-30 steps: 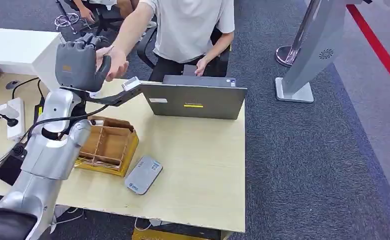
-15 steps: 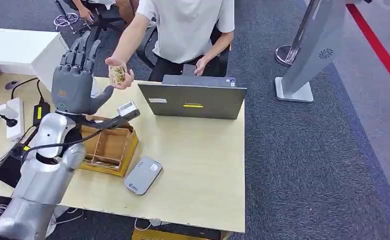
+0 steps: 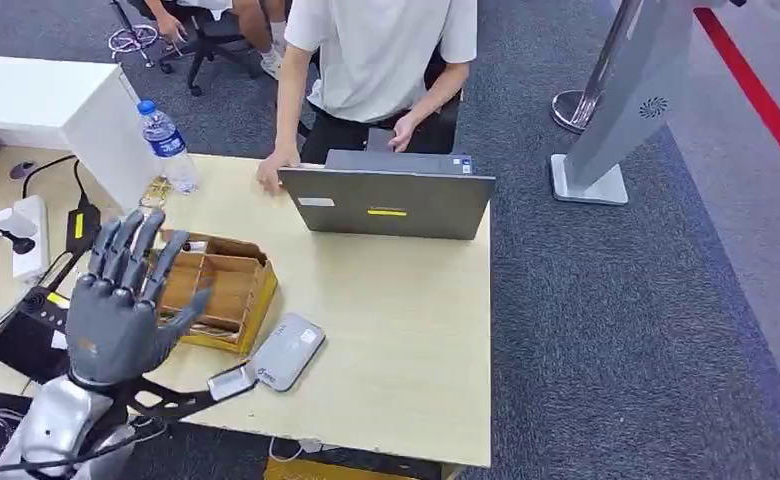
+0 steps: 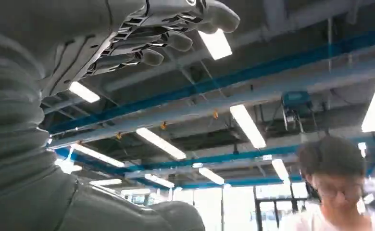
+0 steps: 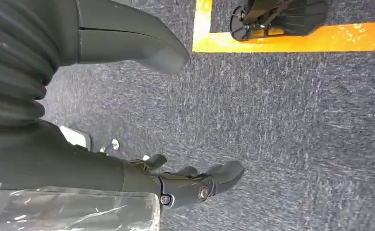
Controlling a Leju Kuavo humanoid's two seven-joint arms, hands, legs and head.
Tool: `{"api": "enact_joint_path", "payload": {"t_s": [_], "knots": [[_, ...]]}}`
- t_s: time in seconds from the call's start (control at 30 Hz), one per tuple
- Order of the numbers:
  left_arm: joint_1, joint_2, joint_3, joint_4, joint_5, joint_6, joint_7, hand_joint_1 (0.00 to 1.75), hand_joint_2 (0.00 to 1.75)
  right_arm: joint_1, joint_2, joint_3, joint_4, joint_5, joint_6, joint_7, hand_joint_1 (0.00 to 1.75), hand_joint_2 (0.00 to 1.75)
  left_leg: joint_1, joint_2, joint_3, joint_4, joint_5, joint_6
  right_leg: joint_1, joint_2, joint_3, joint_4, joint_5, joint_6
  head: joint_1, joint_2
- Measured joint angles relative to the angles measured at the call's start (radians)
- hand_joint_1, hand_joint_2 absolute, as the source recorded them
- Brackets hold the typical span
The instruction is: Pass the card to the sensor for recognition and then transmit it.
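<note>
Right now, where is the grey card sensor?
In the head view the grey card sensor lies flat on the table near its front edge, just right of the wooden box.

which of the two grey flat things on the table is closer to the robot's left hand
The small grey rounded card sensor lying flat beside the wooden divided box, just right of the left hand. The grey laptop stands open at the table's far edge.

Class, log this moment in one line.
left hand empty, fingers spread, near wooden box | right hand empty, hanging over carpet | sensor lying on table
</note>
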Motion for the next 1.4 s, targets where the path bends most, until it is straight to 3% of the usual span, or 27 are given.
{"api": "enact_joint_path", "payload": {"t_s": [0.2,0.37,0.87,1.4], "knots": [[0.075,0.019,0.043,0.047,0.013,-0.245,0.066,0.00,1.75,-0.001,0.000,-0.025,0.000,0.009,0.002,0.001,0.00,1.75,0.000,-0.002,0.000,0.000,0.000,0.000,0.000,-0.002,0.001,0.000,0.000,0.000,0.000,0.000],[0.084,0.039,0.059,0.133,0.031,-0.356,0.102,0.00,1.75,-0.001,0.000,-0.037,-0.001,0.024,0.003,0.008,0.00,1.75,0.000,-0.002,0.001,0.000,0.001,-0.001,0.000,-0.002,0.001,0.000,0.000,-0.001,0.000,0.000],[0.028,0.034,0.099,0.288,0.077,-0.395,0.128,0.00,1.75,-0.002,0.000,-0.042,-0.001,0.048,0.008,0.009,0.00,1.75,0.000,-0.002,0.001,0.000,0.001,-0.001,0.000,-0.002,0.002,0.000,0.000,-0.001,0.000,0.000],[-0.093,-0.028,0.109,0.475,0.095,-0.392,0.107,0.00,1.75,-0.008,0.000,-0.042,-0.001,0.084,0.021,0.008,0.00,1.75,0.000,-0.002,0.001,0.000,0.001,0.000,0.000,-0.002,0.002,0.000,0.000,-0.001,0.000,0.000]]}}
